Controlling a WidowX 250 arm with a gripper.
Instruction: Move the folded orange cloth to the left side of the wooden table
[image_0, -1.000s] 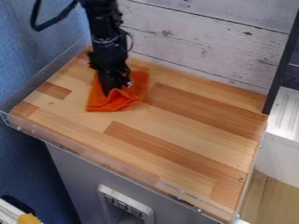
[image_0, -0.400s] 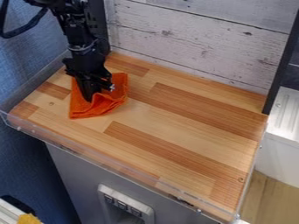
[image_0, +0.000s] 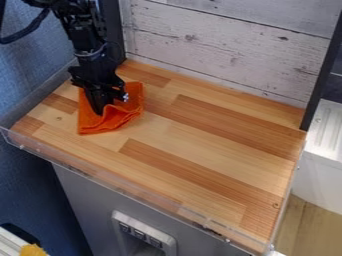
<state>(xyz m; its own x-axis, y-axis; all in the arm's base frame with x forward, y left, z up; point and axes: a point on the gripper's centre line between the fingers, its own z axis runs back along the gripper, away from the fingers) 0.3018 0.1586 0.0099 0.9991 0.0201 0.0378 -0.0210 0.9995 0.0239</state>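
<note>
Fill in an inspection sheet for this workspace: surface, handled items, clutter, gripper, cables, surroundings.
Surface: striped wooden counter, with a clear lip along its front.
Handled items: orange cloth, folded and rumpled, on the counter's left part.
Clutter: yellow item off the counter, lower left; too cut off to identify.
Gripper: pointing down, touching the cloth.
Cables: black cable curving beside the arm, upper left.
Surroundings: whitish plank wall behind; blue wall at left.

1. Arm (image_0: 81, 35): black throughout, built of jointed, angular segments with an uneven outline.
2. Cable (image_0: 27, 32): thick, dark, curving out from the arm's upper part.
3. Gripper (image_0: 100, 111): black, broad above, tapering below; small, shiny silvery fitting (image_0: 125, 97) on one side.
</note>
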